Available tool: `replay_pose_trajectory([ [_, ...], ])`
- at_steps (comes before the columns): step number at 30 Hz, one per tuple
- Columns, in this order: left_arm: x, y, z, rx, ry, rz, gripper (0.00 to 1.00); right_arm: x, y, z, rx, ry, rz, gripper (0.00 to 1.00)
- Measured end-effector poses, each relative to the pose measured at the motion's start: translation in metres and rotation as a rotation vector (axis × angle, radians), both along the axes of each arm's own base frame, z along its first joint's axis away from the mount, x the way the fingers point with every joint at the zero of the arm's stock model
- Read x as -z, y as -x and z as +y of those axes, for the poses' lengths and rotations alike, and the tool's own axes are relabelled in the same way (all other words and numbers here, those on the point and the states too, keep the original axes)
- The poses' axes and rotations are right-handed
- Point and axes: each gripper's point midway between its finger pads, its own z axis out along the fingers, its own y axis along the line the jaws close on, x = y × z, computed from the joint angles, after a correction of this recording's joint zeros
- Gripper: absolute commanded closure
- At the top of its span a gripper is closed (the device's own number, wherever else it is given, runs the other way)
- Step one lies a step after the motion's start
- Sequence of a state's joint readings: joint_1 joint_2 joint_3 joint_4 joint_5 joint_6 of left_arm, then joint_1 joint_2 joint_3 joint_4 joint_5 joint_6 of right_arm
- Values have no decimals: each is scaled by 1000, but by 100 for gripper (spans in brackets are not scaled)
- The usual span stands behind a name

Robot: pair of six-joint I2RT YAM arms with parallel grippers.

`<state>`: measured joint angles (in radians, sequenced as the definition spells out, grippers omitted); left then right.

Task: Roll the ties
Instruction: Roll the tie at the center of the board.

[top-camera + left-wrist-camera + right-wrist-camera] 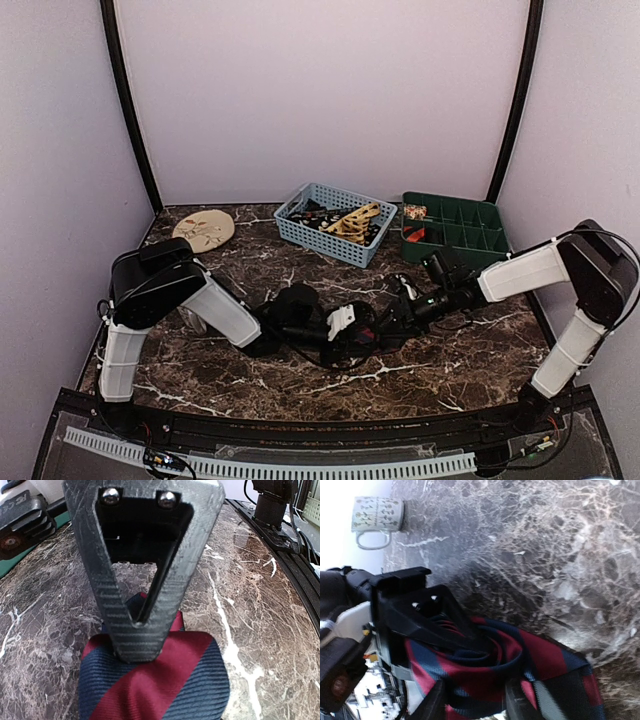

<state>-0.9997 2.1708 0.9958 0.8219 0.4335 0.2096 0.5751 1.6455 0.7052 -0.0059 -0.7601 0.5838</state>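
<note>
readable text: none | brands: none | numbers: none | signs: none in any of the three views

Two arms: left arm (165, 290), right arm (560, 270); one striped tie (165, 680) at frame centre; one blue basket (300, 232) at upper middle, its ties (352, 221) too tangled to count; one green divided tray (470, 215) at upper right; one round tan disc (203, 229); one mug (376, 516).

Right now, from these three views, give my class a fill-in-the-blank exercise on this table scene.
1. The left gripper has its jaws on a tie striped navy and ____.
2. Right of the blue basket stands a ____ compartment tray.
3. The tabletop is dark, white-veined ____.
Missing: red; green; marble.
</note>
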Motion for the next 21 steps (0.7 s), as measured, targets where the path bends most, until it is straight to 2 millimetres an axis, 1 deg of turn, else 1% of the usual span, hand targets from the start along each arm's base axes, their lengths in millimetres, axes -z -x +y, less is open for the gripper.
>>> replay_pose_trajectory([
  [2,0,0,0,1,-4,0,68,-1,-1,1,-7,-8,-13,88],
  [3,0,0,0,1,-5,1,64,-2,-1,2,-8,-14,-13,97],
  [4,0,0,0,1,-6,1,61,-3,-2,3,-17,-20,-26,100],
  [9,1,0,0,-3,-17,14,48,-1,-3,3,-27,-15,-46,100],
  [11,2,0,0,-8,-22,26,45,1,-4,2,-30,-10,-56,100],
  [17,1,-1,0,-25,-15,60,42,11,-8,-10,-4,18,-73,100],
  [21,-3,-2,-2,-37,3,82,42,19,-10,-19,17,38,-77,100],
])
